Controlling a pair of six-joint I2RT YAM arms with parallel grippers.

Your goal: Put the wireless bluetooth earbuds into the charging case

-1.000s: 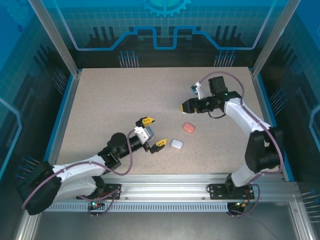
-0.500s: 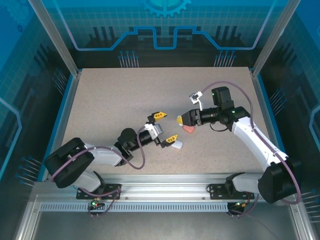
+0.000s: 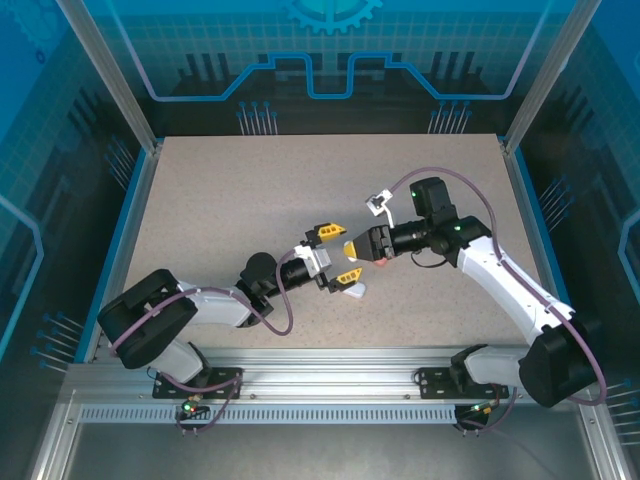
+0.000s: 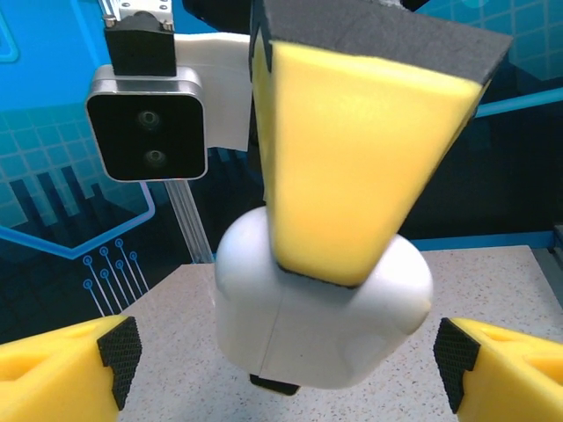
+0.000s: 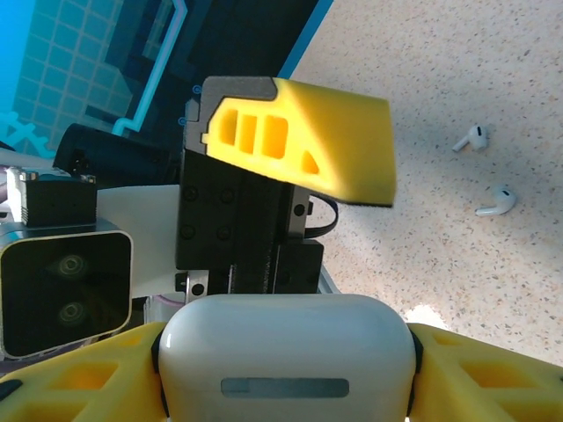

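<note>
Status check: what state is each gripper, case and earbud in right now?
right gripper: shut on held case
left gripper: open, fingers either side of it
held case: lid closed
second white case: lying on table
two white earbuds: loose on table

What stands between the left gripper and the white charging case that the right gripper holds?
Only a finger of the right gripper does. The left gripper is open, and the white charging case sits straight ahead between its fingers. The right gripper is clamped on the case, one finger on each face, its sides bare.
</note>
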